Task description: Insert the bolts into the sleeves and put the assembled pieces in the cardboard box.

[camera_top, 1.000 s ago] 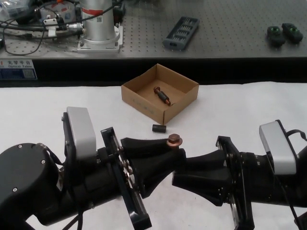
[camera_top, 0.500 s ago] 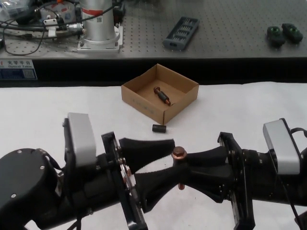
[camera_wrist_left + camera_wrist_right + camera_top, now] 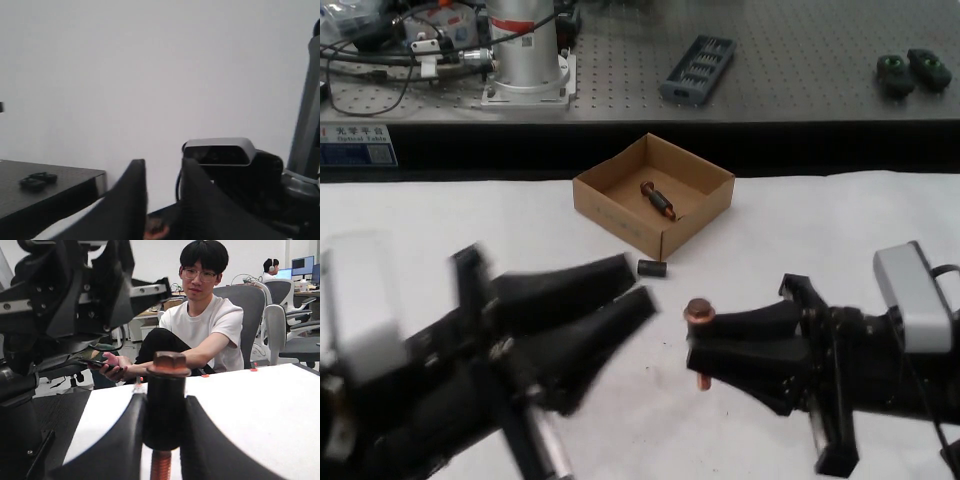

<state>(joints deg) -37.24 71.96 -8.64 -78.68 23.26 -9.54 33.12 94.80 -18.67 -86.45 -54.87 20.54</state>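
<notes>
Now right tool (image 3: 703,345) clenches bolt (image 3: 698,312) upright; box (image 3: 620,222) lies behind and slightly left of it; left tool (image 3: 638,282) released.

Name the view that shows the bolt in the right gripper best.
The right wrist view: the bolt stands close up, its head, the dark sleeve around it and the thread below all clear. The high view shows it small, copper head up, thread below. The left wrist view gives a blurred copper glimpse.

The left gripper (image 3: 638,281) is blurred; the bolt (image 3: 169,364) is cut off mid-thread.
</notes>
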